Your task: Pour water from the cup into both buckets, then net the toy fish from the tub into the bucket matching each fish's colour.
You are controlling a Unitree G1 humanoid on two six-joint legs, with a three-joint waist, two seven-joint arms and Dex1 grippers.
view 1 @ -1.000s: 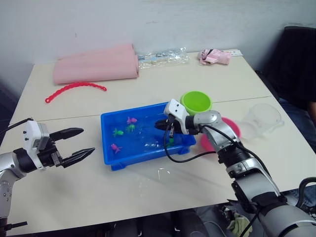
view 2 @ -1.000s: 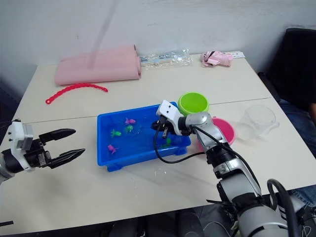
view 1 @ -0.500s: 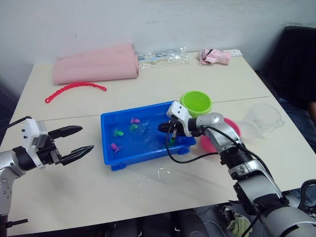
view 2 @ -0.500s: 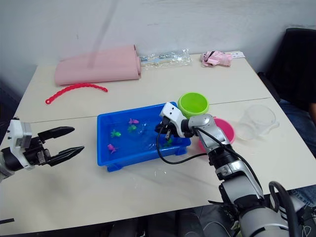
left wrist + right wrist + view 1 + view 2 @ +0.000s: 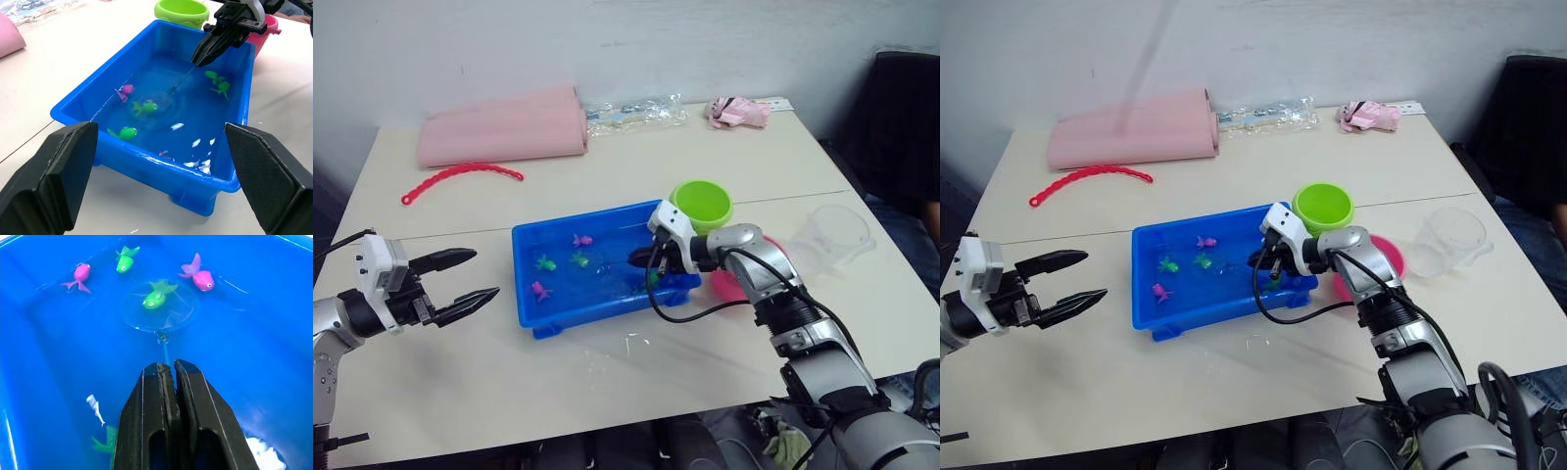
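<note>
The blue tub [image 5: 578, 217] sits mid-table, holding water and several toy fish. My right gripper [image 5: 638, 259] reaches into its right end, shut on the thin handle of the net [image 5: 159, 311]. The hoop lies under the water with a green fish [image 5: 155, 297] over it. Two pink fish [image 5: 201, 278] and another green fish [image 5: 124, 262] float beyond the hoop. The green bucket [image 5: 702, 204] stands just behind the tub's right end. The pink bucket [image 5: 1391, 259] is partly hidden by my right arm. The clear cup [image 5: 837, 233] stands at the right. My left gripper [image 5: 484, 276] hovers open left of the tub.
A pink rolled mat [image 5: 504, 127], a red beaded chain [image 5: 460, 174], a clear plastic bag [image 5: 636, 113] and a pink cloth [image 5: 739, 113] lie at the back of the table. Water drops [image 5: 626, 343] spot the table in front of the tub. A dark chair [image 5: 901, 117] stands at the right.
My right gripper has shifted slightly toward the tub's right end, drawing the net with it. The left arm has barely moved.
</note>
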